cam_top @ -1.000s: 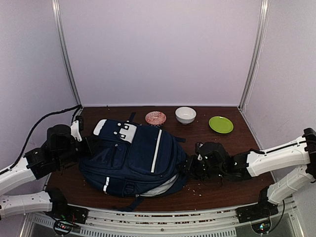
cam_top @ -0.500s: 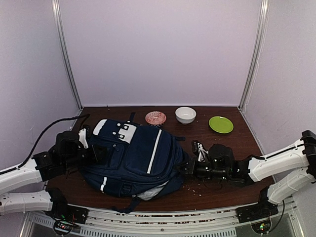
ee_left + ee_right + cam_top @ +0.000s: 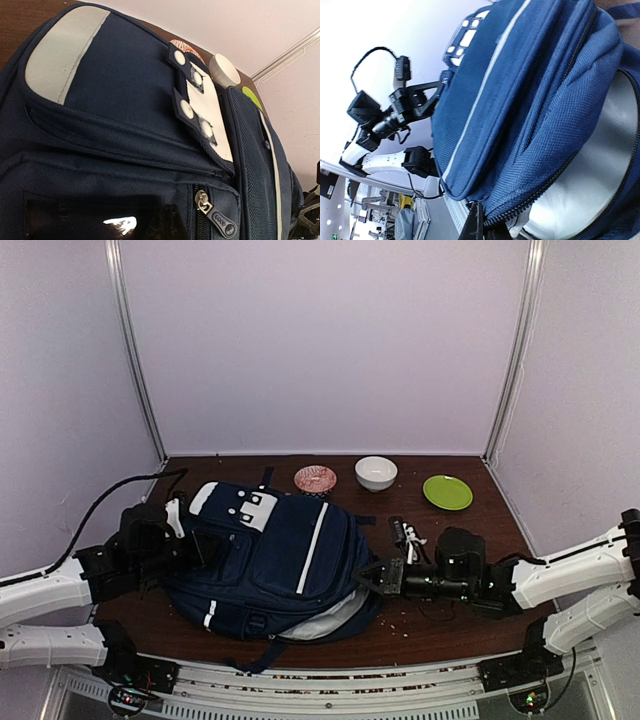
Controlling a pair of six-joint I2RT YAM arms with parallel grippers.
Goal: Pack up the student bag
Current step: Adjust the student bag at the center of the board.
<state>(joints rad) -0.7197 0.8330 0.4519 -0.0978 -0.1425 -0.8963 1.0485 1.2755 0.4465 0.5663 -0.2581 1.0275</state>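
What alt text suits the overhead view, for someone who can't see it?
A big navy backpack lies on a dark table between the left gripper and the right gripper, which grips its open edge. Behind stand a pink dish, white bowl and green plate.

The student bag [image 3: 265,560] is matt navy woven cloth with a coarse, ribbed weave, and its stripe [image 3: 312,548] is smooth pale grey. The lining [image 3: 590,170] is smooth silvery cloth with a soft sheen. The zip puller [image 3: 202,199] is shiny metal. The tabletop [image 3: 450,535] is dark wood. The white bowl [image 3: 376,473] and green plate [image 3: 447,492] look smooth and glossy.
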